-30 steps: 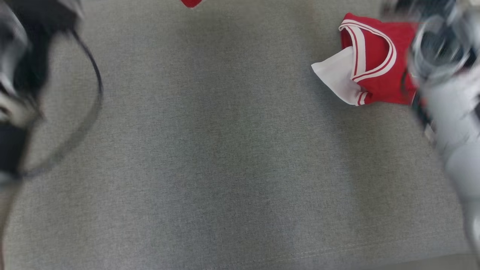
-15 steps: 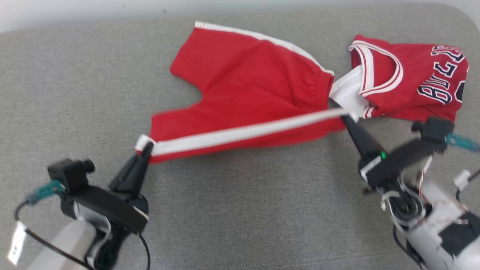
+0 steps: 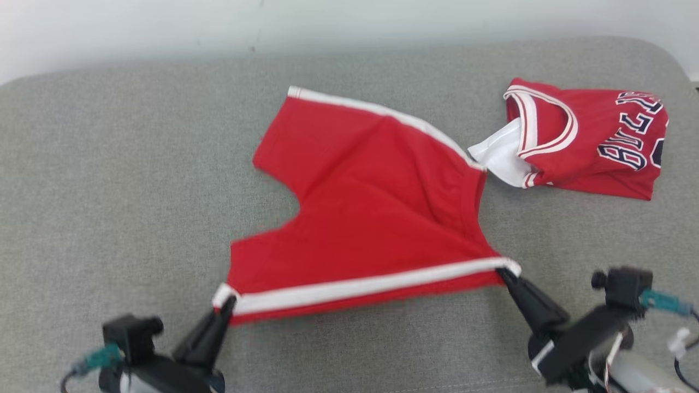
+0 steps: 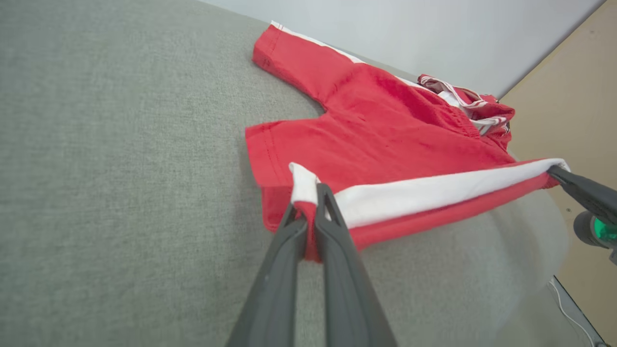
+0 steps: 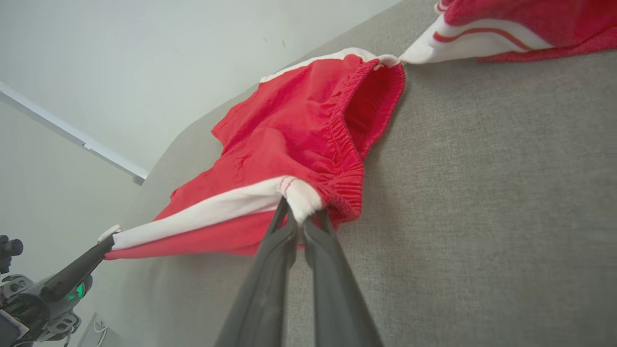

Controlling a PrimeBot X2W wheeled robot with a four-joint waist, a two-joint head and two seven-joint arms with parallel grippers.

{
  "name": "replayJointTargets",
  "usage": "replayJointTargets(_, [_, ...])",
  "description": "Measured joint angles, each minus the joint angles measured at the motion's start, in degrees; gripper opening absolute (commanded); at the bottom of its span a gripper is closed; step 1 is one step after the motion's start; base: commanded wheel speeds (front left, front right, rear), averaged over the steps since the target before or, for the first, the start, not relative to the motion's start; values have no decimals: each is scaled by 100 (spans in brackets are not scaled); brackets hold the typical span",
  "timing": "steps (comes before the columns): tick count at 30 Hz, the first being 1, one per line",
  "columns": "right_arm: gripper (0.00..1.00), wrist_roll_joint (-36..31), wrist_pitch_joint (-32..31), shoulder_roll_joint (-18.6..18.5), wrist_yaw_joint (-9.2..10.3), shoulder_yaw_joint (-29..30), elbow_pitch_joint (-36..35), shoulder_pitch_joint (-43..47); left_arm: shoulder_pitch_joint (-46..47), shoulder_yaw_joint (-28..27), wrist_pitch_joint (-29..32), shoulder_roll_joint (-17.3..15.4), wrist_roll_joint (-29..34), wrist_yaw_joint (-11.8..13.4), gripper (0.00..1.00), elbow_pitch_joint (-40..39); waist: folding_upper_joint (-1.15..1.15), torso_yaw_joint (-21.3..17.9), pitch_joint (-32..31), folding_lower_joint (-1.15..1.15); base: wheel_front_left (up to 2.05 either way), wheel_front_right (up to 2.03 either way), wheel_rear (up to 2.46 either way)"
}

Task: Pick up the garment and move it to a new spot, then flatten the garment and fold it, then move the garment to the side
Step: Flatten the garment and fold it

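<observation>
Red shorts (image 3: 377, 218): your task garment is spread over the middle of the grey upholstered surface (image 3: 109, 180). Its near edge is lifted and pulled taut between your two grippers, while the far leg and most of the cloth rest on the fabric.
White side stripe (image 3: 371, 285): it runs straight and tight along that raised near edge, from one gripper to the other.
Left gripper (image 3: 225, 305): you have its two dark fingers pinched together on the leg-hem end of the stripe. In your left wrist view the white cloth folds over the fingertips.
Right gripper (image 3: 507, 274): you have it clamped on the waist end of the same stripe. In your right wrist view the gathered elastic waistband (image 5: 344, 159) sits just beside the fingertips, and the waist gapes open toward that camera.
Far waist corner: it lies on the surface and meets the white fabric poking out of the jersey. You cannot tell whether the two touch or only come close.
Red basketball jersey (image 3: 595, 147): it lies bunched at your far right on the same surface, with its white-and-red trimmed neck turned toward the shorts. The dark, white-edged lettering is on the half away from them.
Surroundings: a pale wall (image 3: 164, 27) stands behind the far edge of the surface.
</observation>
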State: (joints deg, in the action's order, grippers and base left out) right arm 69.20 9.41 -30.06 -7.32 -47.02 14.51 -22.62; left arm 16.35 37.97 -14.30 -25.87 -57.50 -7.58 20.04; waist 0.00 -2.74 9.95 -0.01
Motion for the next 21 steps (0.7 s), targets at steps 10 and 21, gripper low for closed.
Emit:
replayJointTargets(10, [0,-149,380,-299,-1,-235,-265,728,-587,-149,0,223,130,2,0,73,0,-8,-284,0,0,0,0])
replayJointTargets(21, [0,-377,438,-300,0,-364,-361,819,-790,-734,0,420,260,3,0,-229,0,48,-532,0,0,0,0])
